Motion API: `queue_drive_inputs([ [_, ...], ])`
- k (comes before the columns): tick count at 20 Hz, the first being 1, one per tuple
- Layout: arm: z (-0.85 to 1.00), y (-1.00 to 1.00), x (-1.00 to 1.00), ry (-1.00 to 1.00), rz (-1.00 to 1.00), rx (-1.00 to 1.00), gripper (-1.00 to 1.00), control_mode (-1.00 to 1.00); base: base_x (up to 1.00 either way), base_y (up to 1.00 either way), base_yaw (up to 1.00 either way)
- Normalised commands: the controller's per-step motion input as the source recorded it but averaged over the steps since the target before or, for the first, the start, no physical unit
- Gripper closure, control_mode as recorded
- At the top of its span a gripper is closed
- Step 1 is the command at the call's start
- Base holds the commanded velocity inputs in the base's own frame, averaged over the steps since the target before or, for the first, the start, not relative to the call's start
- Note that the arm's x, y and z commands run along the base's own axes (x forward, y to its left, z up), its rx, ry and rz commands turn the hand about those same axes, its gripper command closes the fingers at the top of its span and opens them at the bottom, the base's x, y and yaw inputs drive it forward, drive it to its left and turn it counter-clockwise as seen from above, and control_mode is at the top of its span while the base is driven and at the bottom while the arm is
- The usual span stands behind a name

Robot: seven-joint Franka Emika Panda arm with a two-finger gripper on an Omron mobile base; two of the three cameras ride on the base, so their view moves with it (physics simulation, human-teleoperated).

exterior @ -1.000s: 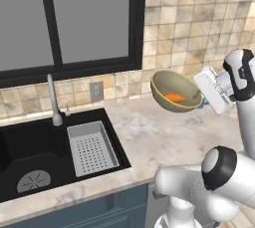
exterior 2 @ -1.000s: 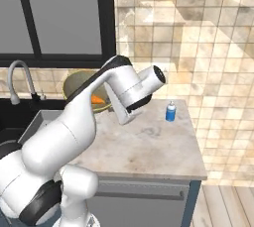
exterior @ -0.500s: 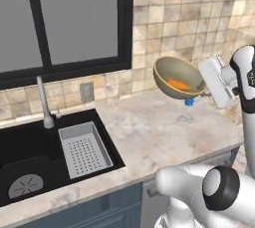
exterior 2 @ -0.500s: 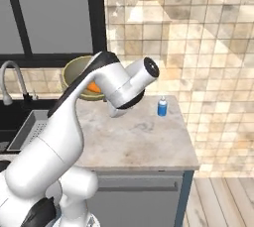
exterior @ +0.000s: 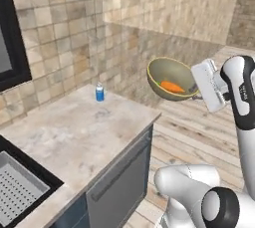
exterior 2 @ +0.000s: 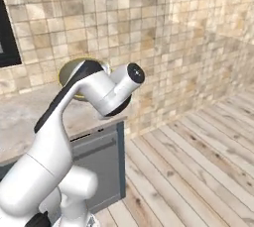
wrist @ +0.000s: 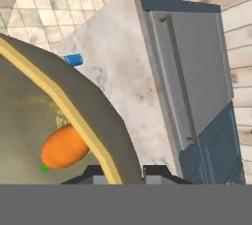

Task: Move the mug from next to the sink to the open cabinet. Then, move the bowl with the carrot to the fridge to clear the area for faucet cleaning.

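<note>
The bowl (exterior: 172, 79) with the carrot (exterior: 172, 86) is held clamped by the hand (wrist: 125, 172), now carried off past the surface's (exterior: 74, 132) end, so fridge transport is judged underway.

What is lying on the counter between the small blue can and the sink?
Nothing. In the left base view, the marble counter is bare between the blue can and the sink with its strainer tray.
</note>
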Motion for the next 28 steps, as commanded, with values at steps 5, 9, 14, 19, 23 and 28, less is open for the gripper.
queue_drive_inputs([
  [5,0.00,0.00,0.00,0.00,0.00,0.00,1.00,1.00,-0.49,0.00,-0.89],
  [9,0.00,0.00,0.00,0.00,0.00,0.00,1.00,1.00,-0.47,0.00,-0.90],
  [14,0.00,0.00,0.00,0.00,0.00,0.00,1.00,1.00,-0.41,0.00,-0.91],
  [19,0.00,0.00,0.00,0.00,0.00,0.00,1.00,1.00,-0.24,0.00,-0.92],
  [23,0.00,0.00,0.00,0.00,0.00,0.00,1.00,1.00,-0.09,-0.01,-0.89],
  [28,0.00,0.00,0.00,0.00,0.00,0.00,1.00,1.00,0.00,0.00,-0.85],
])
